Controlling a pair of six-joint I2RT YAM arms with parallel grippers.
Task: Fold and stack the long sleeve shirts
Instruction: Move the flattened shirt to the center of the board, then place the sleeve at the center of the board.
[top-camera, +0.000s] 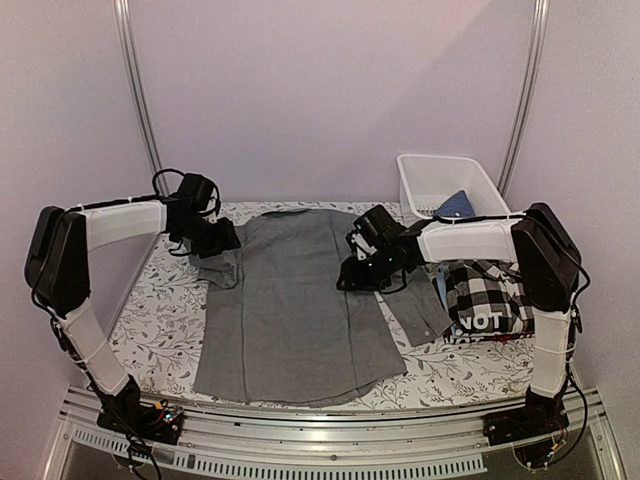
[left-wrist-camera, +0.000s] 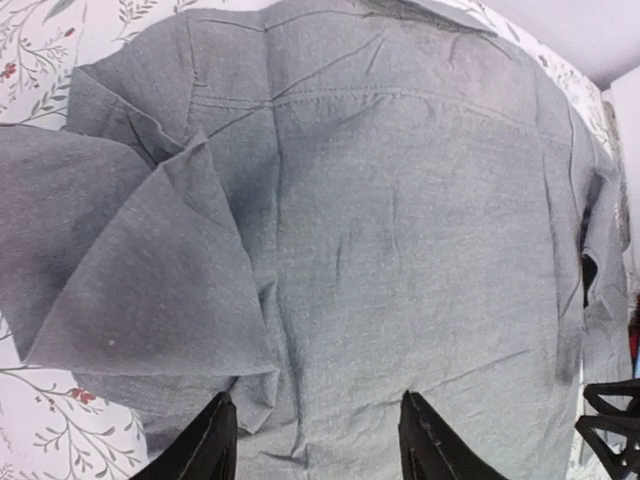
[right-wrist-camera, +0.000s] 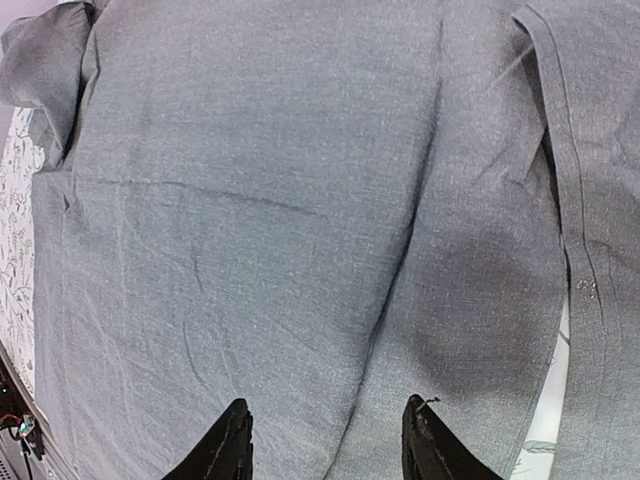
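I see the grey shirt (top-camera: 290, 300) spread back-up on the table (top-camera: 150, 320), one sleeve (left-wrist-camera: 110, 260) seemingly bunched. The left gripper (left-wrist-camera: 315, 425) and right gripper (right-wrist-camera: 325, 430) hang over it, jaws spread, holding nothing. I'd pinch each sleeve near the shoulder and fold inward evenly.

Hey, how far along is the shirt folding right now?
Looks done: a checked shirt sits folded on a dark lettered shirt at the right. In hand: the grey shirt lies spread out, the left gripper and right gripper open above it, holding nothing. Left: folding it, stacking it, and probably the blue cloth in the basket.
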